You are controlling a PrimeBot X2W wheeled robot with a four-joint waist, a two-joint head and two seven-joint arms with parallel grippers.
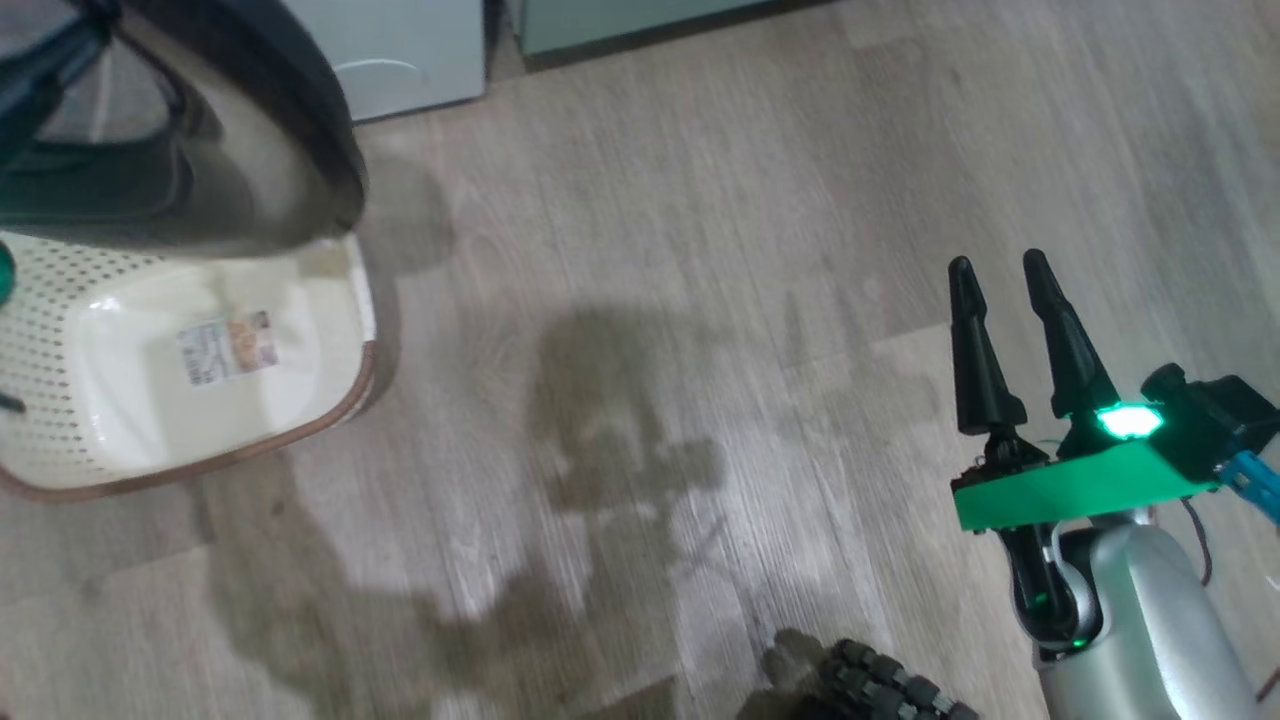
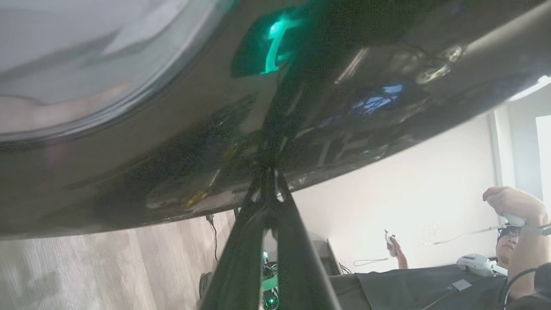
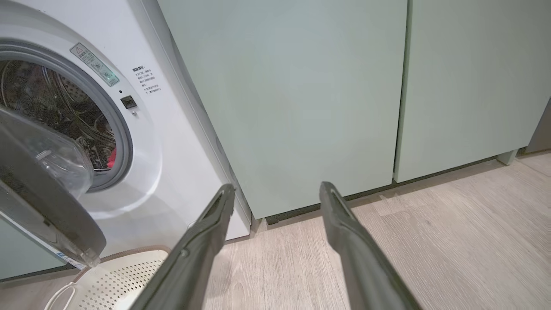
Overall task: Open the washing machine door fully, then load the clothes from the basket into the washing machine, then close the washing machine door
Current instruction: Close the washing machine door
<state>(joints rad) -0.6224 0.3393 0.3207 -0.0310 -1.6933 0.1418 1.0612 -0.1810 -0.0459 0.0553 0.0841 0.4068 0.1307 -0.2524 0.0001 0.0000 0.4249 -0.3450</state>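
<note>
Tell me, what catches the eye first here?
The washing machine door, glossy black-rimmed, stands open at the right wrist view's lower left, with a scrap of red clothes inside the steel drum behind it. In the head view the cream basket sits at the left, no clothes on its visible floor, and the right gripper hangs open at the lower right, a green light glowing at its base.

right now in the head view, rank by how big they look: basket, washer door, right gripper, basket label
1-2. basket and washing machine door: look alike, both cut off by the frame, door nearer the camera, so unranked
3. right gripper
4. label
</note>
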